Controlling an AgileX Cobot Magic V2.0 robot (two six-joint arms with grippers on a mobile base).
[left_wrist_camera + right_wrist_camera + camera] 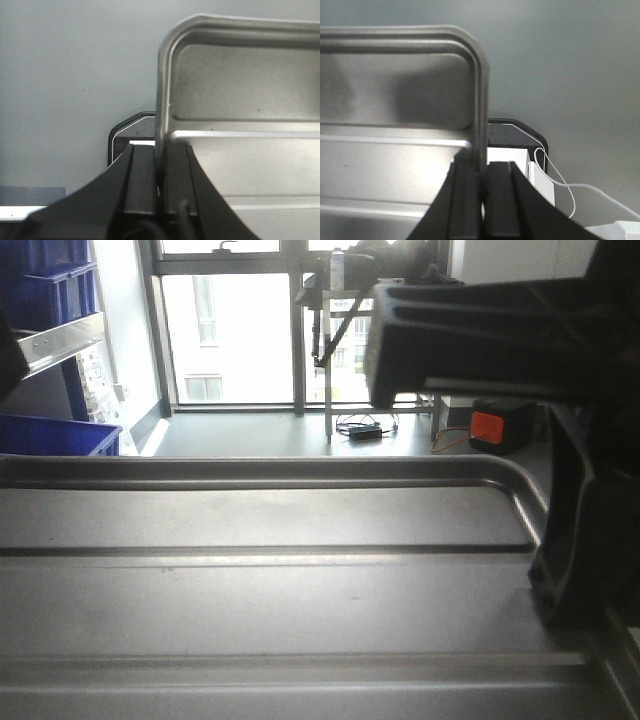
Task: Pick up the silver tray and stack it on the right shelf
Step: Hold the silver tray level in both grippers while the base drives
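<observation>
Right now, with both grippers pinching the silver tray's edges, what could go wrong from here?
1. The left gripper and right gripper each clamp only the thin raised rim of the silver tray. The smooth metal may slip, or the tray may twist if the arms move unevenly.
2. The tray fills the lower front view and no view shows the right shelf, so placing could be blind.
</observation>
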